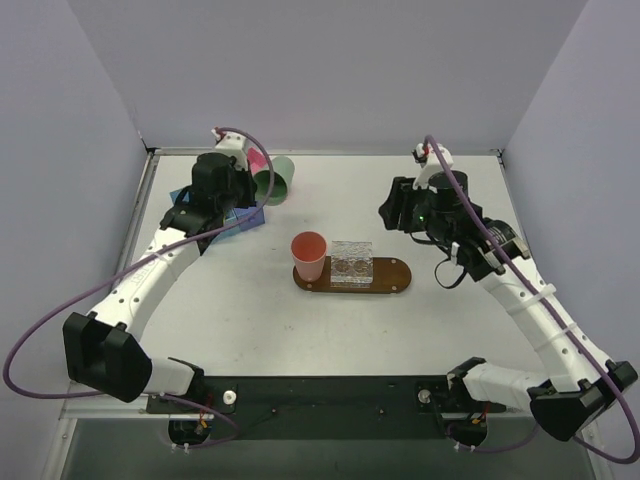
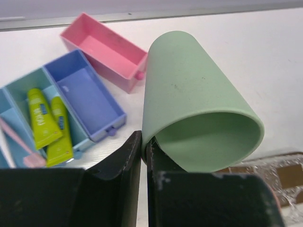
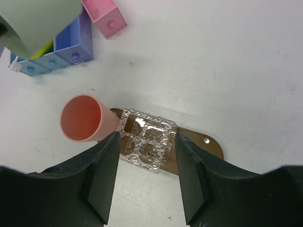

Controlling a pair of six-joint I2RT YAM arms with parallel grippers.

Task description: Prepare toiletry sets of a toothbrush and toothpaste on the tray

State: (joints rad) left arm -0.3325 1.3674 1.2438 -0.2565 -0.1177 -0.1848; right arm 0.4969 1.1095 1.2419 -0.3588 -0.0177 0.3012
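My left gripper [image 2: 144, 144] is shut on the rim of a green cup [image 2: 199, 109] and holds it tilted above the table, next to the bins [image 1: 262, 188]. Two yellow-green toothpaste tubes [image 2: 42, 118] lie in a teal bin compartment. A pale pink toothbrush [image 2: 18, 144] lies in the compartment beside them. The brown tray [image 1: 398, 278] is mid-table, with a salmon-pink cup [image 1: 309, 255] on its left end and a clear textured holder [image 1: 352, 262] in its middle. My right gripper [image 3: 147, 139] is open and empty above the tray [image 3: 210, 147].
A pink bin [image 2: 104, 52] and a blue bin [image 2: 85, 97] stand empty at the back left. The bins also show in the right wrist view [image 3: 71, 42], partly behind the green cup [image 3: 38, 21]. Walls close the table's back and sides.
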